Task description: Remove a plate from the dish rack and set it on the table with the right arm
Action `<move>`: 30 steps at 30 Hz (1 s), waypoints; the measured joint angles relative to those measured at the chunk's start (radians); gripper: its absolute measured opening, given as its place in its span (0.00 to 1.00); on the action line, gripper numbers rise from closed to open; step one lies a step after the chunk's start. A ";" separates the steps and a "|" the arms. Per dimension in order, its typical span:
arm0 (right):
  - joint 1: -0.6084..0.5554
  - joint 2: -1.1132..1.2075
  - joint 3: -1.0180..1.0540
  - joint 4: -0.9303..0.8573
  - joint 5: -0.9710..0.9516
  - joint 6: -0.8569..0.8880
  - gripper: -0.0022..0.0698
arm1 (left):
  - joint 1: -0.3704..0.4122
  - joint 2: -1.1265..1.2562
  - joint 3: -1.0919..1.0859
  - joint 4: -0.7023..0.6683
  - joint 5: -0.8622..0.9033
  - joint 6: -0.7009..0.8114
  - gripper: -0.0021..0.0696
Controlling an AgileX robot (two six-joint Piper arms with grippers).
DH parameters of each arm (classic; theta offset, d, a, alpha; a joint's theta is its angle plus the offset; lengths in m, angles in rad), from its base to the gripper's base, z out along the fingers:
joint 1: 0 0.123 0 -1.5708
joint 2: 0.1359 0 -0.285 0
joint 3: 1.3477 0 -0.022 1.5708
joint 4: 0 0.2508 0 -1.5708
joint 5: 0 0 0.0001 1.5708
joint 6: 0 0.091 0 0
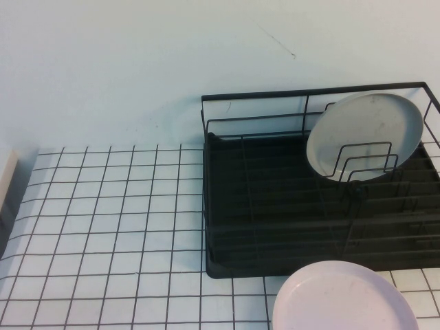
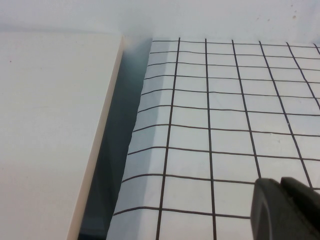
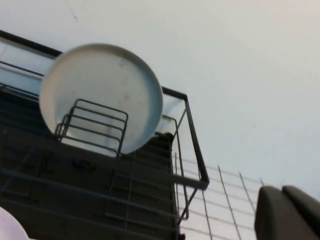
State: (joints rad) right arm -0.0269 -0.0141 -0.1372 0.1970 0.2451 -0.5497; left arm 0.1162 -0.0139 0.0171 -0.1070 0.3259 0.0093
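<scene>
The pale pink plate (image 1: 344, 299) lies flat on the gridded table (image 1: 110, 234) just in front of the black dish rack (image 1: 275, 206), at the near right. A sliver of the plate shows in the right wrist view (image 3: 7, 229). Neither arm shows in the high view. My right gripper (image 3: 281, 189) is shut and empty, off to the side of the rack (image 3: 100, 190), past its right end. My left gripper (image 2: 280, 180) is shut and empty, low over the table (image 2: 225, 100) near its left edge.
A grey-white plate (image 1: 364, 135) leans upright in the rack's wire loops at the back right; it also shows in the right wrist view (image 3: 100, 95). A cream board (image 2: 50, 125) lies beside the table's left edge. A pale wall stands behind.
</scene>
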 joint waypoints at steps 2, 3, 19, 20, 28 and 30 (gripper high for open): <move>-0.009 0.000 0.093 -0.086 -0.075 0.139 0.03 | 0.000 0.000 0.000 0.000 0.000 0.000 0.02; -0.016 0.000 0.127 -0.112 -0.091 0.198 0.03 | 0.000 0.000 0.000 0.000 0.000 0.000 0.02; -0.082 0.000 0.163 -0.192 0.096 0.362 0.03 | 0.000 0.000 0.000 0.000 0.000 0.000 0.02; -0.082 0.000 0.163 -0.197 0.097 0.364 0.03 | 0.000 0.000 0.000 0.000 0.000 0.000 0.02; -0.082 0.000 0.160 -0.197 0.101 0.366 0.03 | 0.000 0.000 0.000 0.000 0.000 0.000 0.02; -0.082 0.000 0.160 -0.197 0.101 0.367 0.03 | 0.000 0.000 0.000 0.000 0.000 0.000 0.02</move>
State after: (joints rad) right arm -0.1088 -0.0141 0.0233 0.0000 0.3465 -0.1823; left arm 0.1162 -0.0139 0.0171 -0.1070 0.3259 0.0093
